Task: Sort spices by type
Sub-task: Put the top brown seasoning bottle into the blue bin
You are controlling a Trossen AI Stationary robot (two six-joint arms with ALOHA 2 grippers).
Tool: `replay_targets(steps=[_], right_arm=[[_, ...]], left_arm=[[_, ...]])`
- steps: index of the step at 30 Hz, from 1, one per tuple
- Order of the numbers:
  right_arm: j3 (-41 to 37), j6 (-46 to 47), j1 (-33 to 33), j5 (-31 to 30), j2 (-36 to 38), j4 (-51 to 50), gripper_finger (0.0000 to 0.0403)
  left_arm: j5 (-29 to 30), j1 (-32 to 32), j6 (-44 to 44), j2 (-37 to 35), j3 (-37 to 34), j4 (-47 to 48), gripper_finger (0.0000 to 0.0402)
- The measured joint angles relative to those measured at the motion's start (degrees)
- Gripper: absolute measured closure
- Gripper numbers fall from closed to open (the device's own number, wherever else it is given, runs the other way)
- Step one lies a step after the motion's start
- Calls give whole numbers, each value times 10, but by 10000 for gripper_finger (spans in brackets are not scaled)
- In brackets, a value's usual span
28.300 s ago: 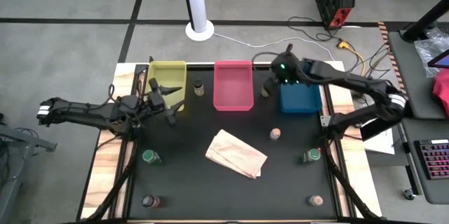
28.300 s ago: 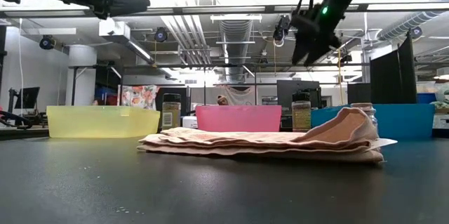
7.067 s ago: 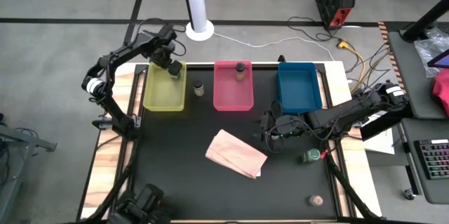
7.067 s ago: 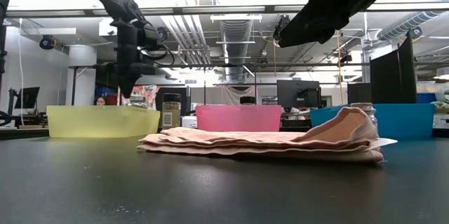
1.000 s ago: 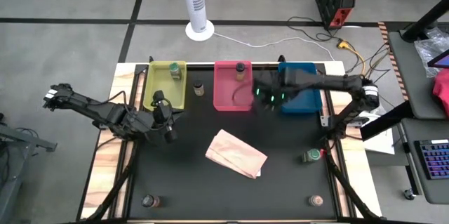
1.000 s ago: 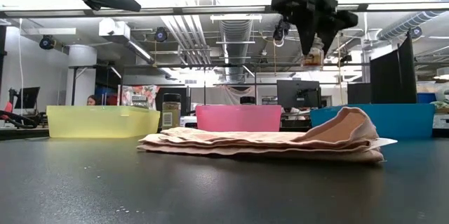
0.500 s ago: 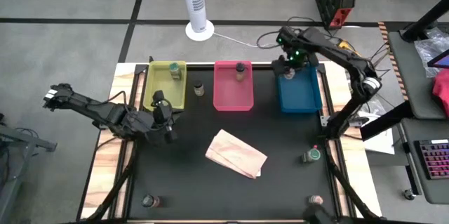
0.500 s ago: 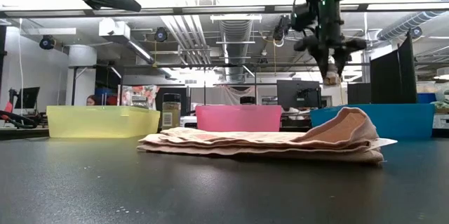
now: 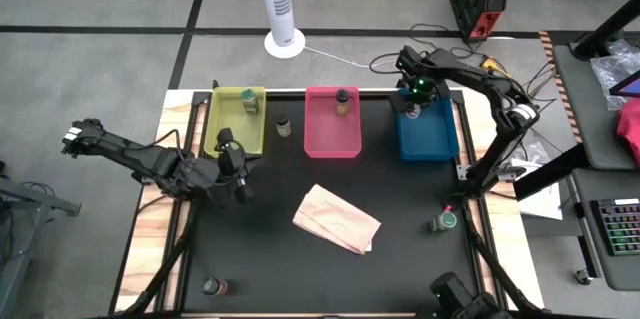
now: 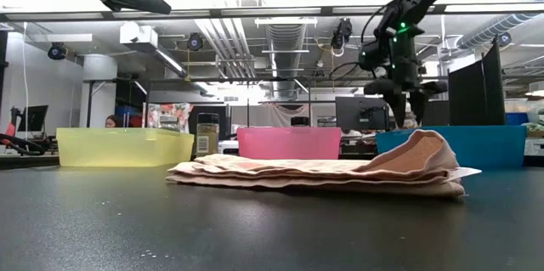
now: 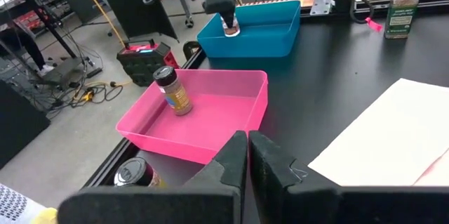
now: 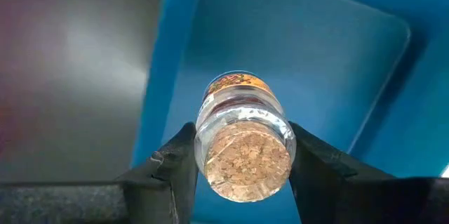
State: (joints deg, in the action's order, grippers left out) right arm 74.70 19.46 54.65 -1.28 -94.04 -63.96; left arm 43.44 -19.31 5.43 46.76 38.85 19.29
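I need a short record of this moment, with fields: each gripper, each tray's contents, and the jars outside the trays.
right gripper: shut on a pinkish jar, above the blue tray
left gripper: shut, empty, over the table's left side
yellow tray: one green jar
pink tray: one brown jar
blue tray: no jar resting in it yet
jars outside trays: one between yellow and pink trays; one at the near left; a green-capped one at the right
pinkish cloth: folded, mid-table

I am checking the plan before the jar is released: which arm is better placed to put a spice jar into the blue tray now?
The right. Its gripper is shut on a pinkish spice jar directly above the blue tray. The left gripper, shut and empty, waits near the yellow tray, far from it.
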Motion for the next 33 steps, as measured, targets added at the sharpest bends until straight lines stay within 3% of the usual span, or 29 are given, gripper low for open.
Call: replay_targets(steps=[11, 27, 33], right_arm=[[-54, -4, 15, 18, 0, 107, 235], [-84, -11, 28, 12, 1, 107, 235], [-84, -15, 28, 7, 1, 116, 175]], left_arm=[[0, 0, 2, 0, 0, 0, 402], [0, 0, 2, 0, 0, 0, 402], [0, 0, 2, 0, 0, 0, 402]])
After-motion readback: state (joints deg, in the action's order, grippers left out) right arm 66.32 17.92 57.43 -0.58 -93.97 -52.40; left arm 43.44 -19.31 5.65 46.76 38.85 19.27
